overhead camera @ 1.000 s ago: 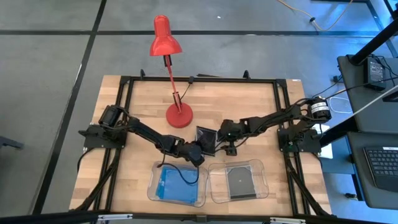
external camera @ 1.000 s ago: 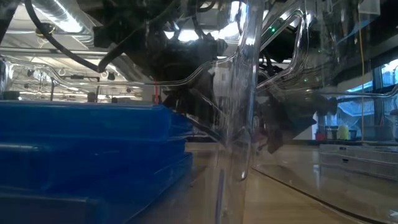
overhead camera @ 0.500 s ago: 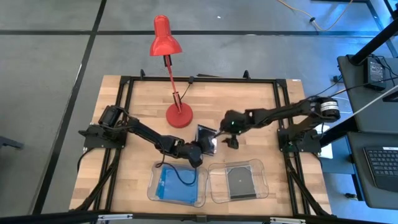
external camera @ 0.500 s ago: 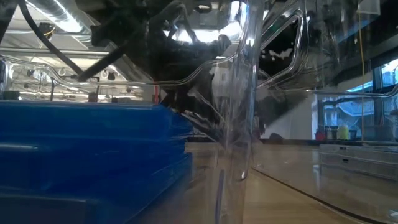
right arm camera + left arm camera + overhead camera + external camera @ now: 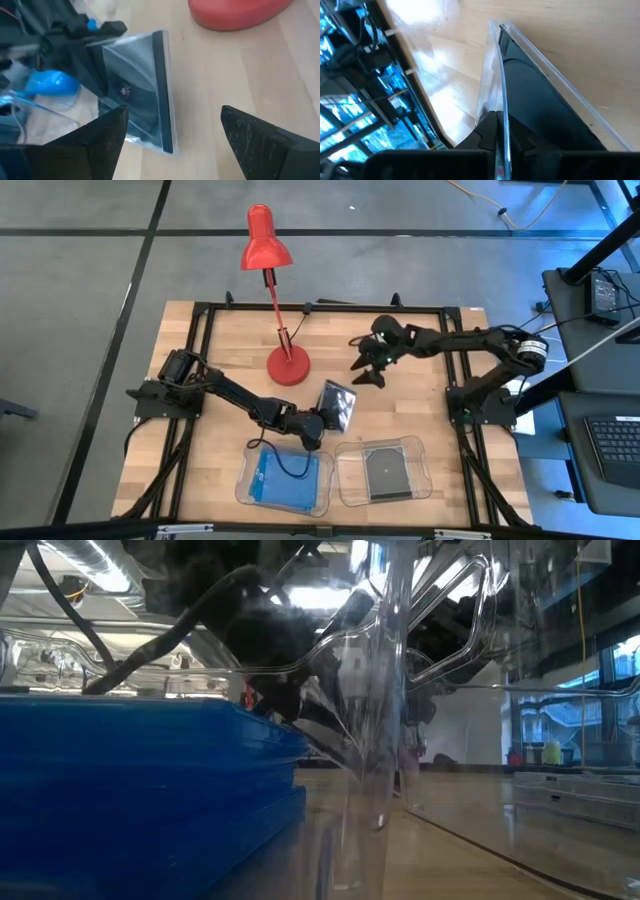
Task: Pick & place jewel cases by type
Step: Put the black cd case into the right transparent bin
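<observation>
A dark jewel case (image 5: 338, 405) with a clear cover is at mid-table, just beyond the two clear trays, and my left gripper (image 5: 317, 424) is shut on it. The right wrist view shows this case (image 5: 142, 100) tilted up on edge. My right gripper (image 5: 368, 371) hangs open over the far middle of the table, right of the lamp base, apart from the case. Translucent blue cases (image 5: 282, 477) lie stacked in the left tray (image 5: 246, 463). One dark case (image 5: 385, 470) lies flat in the right tray (image 5: 418, 450). My left gripper pinches the dark case by one edge (image 5: 501, 102) between its two fingers, the thin case running edgewise out ahead of them. The fingers come from the table's left, slanting down. The case is tilted on edge; whether its lower corner (image 5: 169, 148) touches the table I cannot tell.
A red desk lamp stands on its round base (image 5: 288, 366) at the far middle, close to both grippers. The clear tray walls (image 5: 372, 740) and the blue stack (image 5: 150, 790) fill the low view. Bare wood lies right of the case and along the table's left side.
My right gripper, open throughout, has drawn away from the dark case, rising toward the table's far edge and right of the lamp base. My left gripper has stayed in place and rolled its wrist, turning the case it holds somewhat.
</observation>
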Robot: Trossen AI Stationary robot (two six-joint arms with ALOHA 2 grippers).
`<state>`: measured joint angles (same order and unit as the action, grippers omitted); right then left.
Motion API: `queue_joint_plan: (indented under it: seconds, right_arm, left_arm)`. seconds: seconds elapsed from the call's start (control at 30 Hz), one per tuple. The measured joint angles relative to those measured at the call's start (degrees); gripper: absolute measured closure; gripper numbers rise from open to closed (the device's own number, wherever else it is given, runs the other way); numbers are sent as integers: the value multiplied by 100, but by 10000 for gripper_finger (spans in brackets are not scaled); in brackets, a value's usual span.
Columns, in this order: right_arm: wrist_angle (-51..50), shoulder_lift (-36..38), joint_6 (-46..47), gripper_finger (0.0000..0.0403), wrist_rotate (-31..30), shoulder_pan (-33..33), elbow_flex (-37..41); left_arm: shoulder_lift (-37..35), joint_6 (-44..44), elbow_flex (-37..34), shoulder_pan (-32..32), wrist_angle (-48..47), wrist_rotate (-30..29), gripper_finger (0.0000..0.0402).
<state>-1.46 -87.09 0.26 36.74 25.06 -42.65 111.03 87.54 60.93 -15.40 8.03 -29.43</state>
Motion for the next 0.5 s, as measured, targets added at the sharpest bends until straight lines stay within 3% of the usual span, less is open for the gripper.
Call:
queue_joint_plan:
  seconds: [0.23, 0.5]
  right_arm:
    - [690, -580, 239, 81, 275, 60, -2]
    - [1045, -926, 229, 81, 1143, 22, -4]
  left_arm:
    - [-1, 394, 0, 0, 328, -47, 394]
    - [2, 436, -2, 0, 549, -90, 396]
